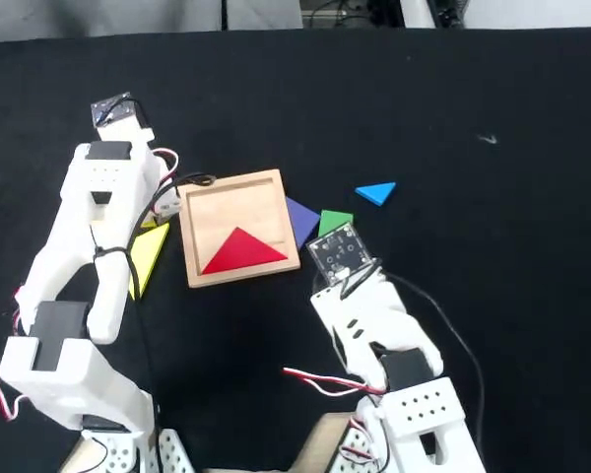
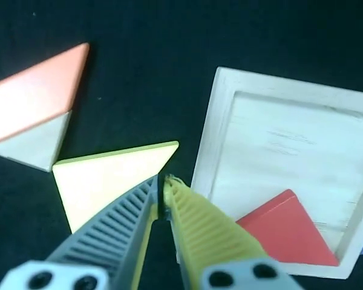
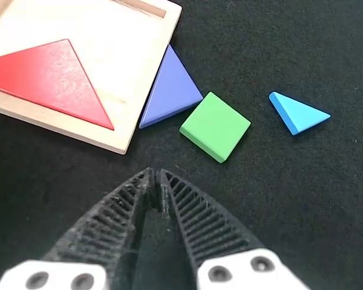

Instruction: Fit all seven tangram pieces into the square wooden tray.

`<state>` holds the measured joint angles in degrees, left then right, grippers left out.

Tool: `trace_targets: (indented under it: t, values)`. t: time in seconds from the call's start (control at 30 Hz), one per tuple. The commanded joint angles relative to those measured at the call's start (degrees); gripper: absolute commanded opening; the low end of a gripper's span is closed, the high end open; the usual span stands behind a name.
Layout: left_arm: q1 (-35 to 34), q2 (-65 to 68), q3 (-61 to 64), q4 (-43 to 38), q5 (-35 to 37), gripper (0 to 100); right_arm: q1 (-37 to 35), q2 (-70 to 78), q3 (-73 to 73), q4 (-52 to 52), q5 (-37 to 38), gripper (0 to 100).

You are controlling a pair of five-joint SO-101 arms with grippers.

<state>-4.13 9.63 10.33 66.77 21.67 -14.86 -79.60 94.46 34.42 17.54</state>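
The square wooden tray [image 1: 232, 181] lies mid-table with a red triangle [image 1: 241, 252] in its near corner. A yellow triangle [image 1: 148, 254] sits just outside the tray, partly under the left arm. My left gripper [image 2: 161, 181] is shut, its tips over the yellow triangle [image 2: 103, 178] beside the tray rim [image 2: 207, 151]. An orange piece [image 2: 41, 87] with a pale part adjoining it lies further out. On the tray's other side are a violet triangle [image 3: 169, 90], a green square [image 3: 215, 127] and a light blue triangle [image 3: 296, 112]. My right gripper [image 3: 156, 176] is shut and short of them.
Everything rests on a black cloth [image 1: 492, 246]. The right arm's wrist [image 1: 340, 254] stands close by the green square [image 1: 335, 221] and the tray's corner. Cables [image 1: 320, 379] trail near the arm bases. Open cloth stretches to the far right.
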Motion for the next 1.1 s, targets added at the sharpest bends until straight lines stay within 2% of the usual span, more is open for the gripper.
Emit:
trace_targets:
  t: [0.0, 0.2, 0.33, 0.57, 0.8, 1.07]
  values:
    - [-0.4, -0.2, -4.1, -1.1, 0.8, 3, 0.7, -1.2, -0.3, -0.3, 0.2, 1.2]
    - [-3.9, 9.5, -8.0, -0.6, 8.3, 3, 0.7, -1.2, -0.2, -0.3, 0.2, 1.2]
    - [-3.2, 16.4, -11.0, 0.4, 8.6, 3, 0.7, -1.2, -0.2, -0.3, 0.2, 1.2]
    - [0.0, 16.5, -10.9, 2.8, 8.3, 3, 0.7, -1.2, -0.2, -0.3, 0.2, 1.2]
    - [-0.7, 16.6, -6.4, 3.2, 5.5, 3, 0.7, -1.2, -0.2, -0.3, 0.2, 1.2]
    - [1.2, 16.5, -4.4, 7.5, -3.5, 3, 0.6, -1.2, -0.2, -0.3, 0.2, 1.2]
